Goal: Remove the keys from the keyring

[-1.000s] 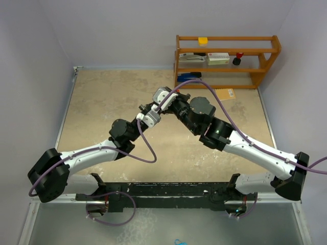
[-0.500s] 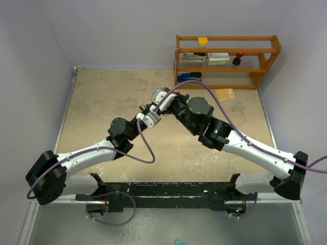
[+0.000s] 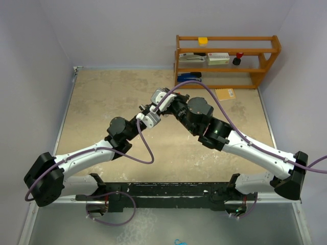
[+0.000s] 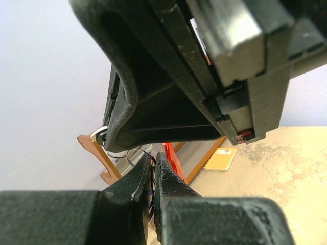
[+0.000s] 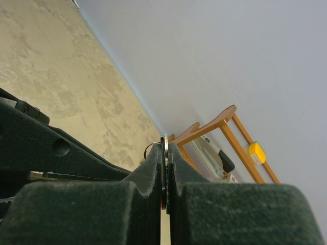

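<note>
Above the middle of the table my two grippers meet tip to tip. The right gripper [image 5: 166,146] [image 3: 164,105] is shut on the keys [image 5: 165,141], thin flat silver and dark blades seen edge-on between its pads. A thin wire loop [image 5: 149,148] sticks out beside them. The left gripper [image 4: 153,160] [image 3: 153,111] is shut on the keyring, whose red strip [image 4: 171,156] rises behind its right finger. A fine wire loop [image 4: 129,159] shows at its left finger. The right gripper's black body fills the top of the left wrist view. In the top view the keys and keyring are hidden by the grippers.
A wooden shelf [image 3: 227,61] stands at the back right with a yellow block [image 3: 203,40], boxes and a red-capped item. A blue object [image 3: 189,76] lies on its lowest level and a tan notepad [image 3: 225,94] lies on the table beside it. Walls enclose the table.
The grippers have hardly moved, only the left arm's base link swinging left. The grippers stay shut and pressed together.
</note>
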### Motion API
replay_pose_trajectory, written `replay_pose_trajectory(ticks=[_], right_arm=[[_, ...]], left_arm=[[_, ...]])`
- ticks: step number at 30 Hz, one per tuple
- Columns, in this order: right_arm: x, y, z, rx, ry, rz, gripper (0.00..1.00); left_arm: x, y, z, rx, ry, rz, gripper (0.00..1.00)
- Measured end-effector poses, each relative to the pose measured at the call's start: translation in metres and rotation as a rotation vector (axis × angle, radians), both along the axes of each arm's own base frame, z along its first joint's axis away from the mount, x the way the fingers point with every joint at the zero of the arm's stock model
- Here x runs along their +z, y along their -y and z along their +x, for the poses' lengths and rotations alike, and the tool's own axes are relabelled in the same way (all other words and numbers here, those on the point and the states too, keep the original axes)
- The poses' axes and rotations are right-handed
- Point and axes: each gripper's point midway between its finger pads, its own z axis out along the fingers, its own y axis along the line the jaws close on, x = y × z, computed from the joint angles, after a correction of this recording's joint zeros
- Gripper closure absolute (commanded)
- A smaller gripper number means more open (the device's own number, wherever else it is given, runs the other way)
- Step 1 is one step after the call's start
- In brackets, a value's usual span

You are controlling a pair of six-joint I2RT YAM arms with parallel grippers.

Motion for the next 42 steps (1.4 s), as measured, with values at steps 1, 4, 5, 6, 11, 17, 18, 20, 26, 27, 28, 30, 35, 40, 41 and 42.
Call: replay_pose_trajectory(ticks=[1, 4, 5, 6, 11, 17, 18, 20, 26, 27, 28, 30, 35, 40, 41, 42], right_arm=[[0.0, 0.001, 0.0, -0.003, 0.0, 0.0, 1.0], [0.001, 0.002, 0.0, -0.006, 0.001, 0.003, 1.0], [0.002, 0.003, -0.001, -0.006, 0.002, 0.004, 1.0], [0.003, 0.004, -0.001, -0.006, 0.002, 0.005, 1.0], [0.008, 0.014, -0.008, -0.006, 0.002, 0.013, 1.0], [0.012, 0.021, -0.012, -0.007, -0.001, 0.02, 1.0], [0.012, 0.022, -0.012, -0.007, -0.003, 0.019, 1.0], [0.01, 0.022, -0.012, -0.008, -0.009, 0.013, 1.0], [-0.002, 0.025, -0.012, -0.011, -0.043, -0.032, 1.0], [-0.003, 0.026, -0.013, -0.008, -0.048, -0.039, 1.0], [-0.004, 0.026, -0.013, -0.005, -0.054, -0.047, 1.0], [-0.004, 0.026, -0.014, 0.003, -0.06, -0.051, 1.0], [0.002, 0.031, -0.019, 0.021, -0.057, -0.046, 1.0], [0.011, 0.036, -0.025, 0.036, -0.039, -0.036, 1.0], [0.011, 0.036, -0.025, 0.041, -0.036, -0.038, 1.0], [0.012, 0.036, -0.026, 0.045, -0.031, -0.042, 1.0]], left_arm=[[0.0, 0.0, 0.0, 0.0, 0.0, 0.0, 1.0], [0.001, 0.0, 0.0, 0.002, 0.002, 0.001, 1.0], [0.001, 0.0, 0.0, 0.003, 0.004, 0.0, 1.0], [0.002, 0.0, 0.0, 0.004, 0.007, 0.001, 1.0], [0.005, 0.003, 0.002, 0.008, 0.018, 0.007, 1.0], [0.007, 0.006, 0.004, 0.023, 0.016, -0.003, 1.0], [0.007, 0.007, 0.005, 0.029, 0.014, -0.005, 1.0], [0.006, 0.007, 0.008, 0.038, 0.007, -0.003, 1.0], [-0.003, 0.012, 0.019, 0.072, -0.033, 0.022, 1.0], [-0.004, 0.013, 0.02, 0.078, -0.04, 0.026, 1.0], [-0.005, 0.013, 0.022, 0.084, -0.044, 0.028, 1.0], [-0.004, 0.012, 0.023, 0.093, -0.047, 0.026, 1.0], [0.002, 0.015, 0.022, 0.091, -0.041, 0.03, 1.0], [0.012, 0.021, 0.019, 0.067, -0.029, 0.039, 1.0], [0.012, 0.022, 0.019, 0.063, -0.03, 0.042, 1.0], [0.013, 0.022, 0.019, 0.06, -0.032, 0.046, 1.0]])
